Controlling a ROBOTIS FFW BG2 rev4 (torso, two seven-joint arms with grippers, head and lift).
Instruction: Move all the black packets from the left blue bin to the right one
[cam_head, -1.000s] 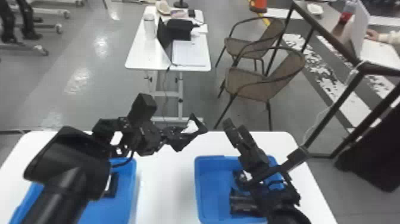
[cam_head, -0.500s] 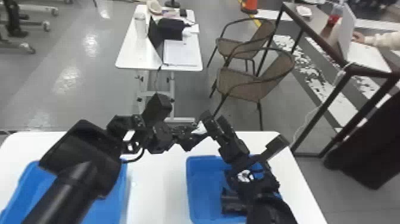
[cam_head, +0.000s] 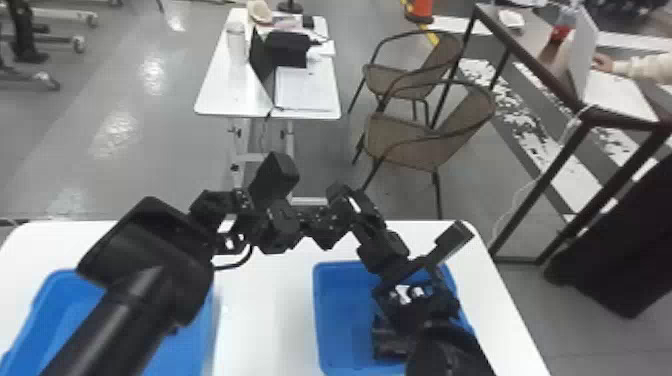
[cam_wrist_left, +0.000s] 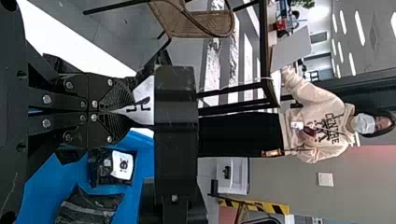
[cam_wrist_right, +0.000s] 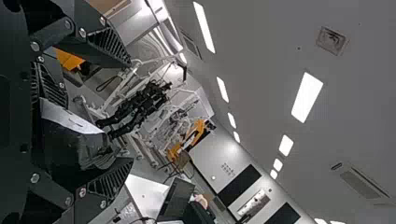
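1. Pinching a black packet (cam_wrist_right: 72, 147) with a white label, the left gripper (cam_head: 307, 222) has its fingers pressed on it in the left wrist view. The packet sticks out past the tips, up above the table.
2. The right gripper (cam_head: 352, 205) has its fingers spread, and in the right wrist view the packet lies between them. Whether they touch it, I cannot tell.
3. A second ago a gap lay between the two grippers in the head view; both have since moved inward, and now they overlap there.
4. The right bin (cam_head: 342, 270) holds two more black packets near each other, one with a white label (cam_wrist_left: 122, 164) and a dark one (cam_wrist_left: 88, 207). The right arm partly covers them in the head view.
5. The left bin (cam_head: 35, 305) sits on the white table (cam_head: 260, 320), partly behind the left arm.
6. Beyond stand a white desk (cam_head: 217, 97), two chairs and a brown desk (cam_head: 525, 57) with a laptop (cam_head: 582, 50).
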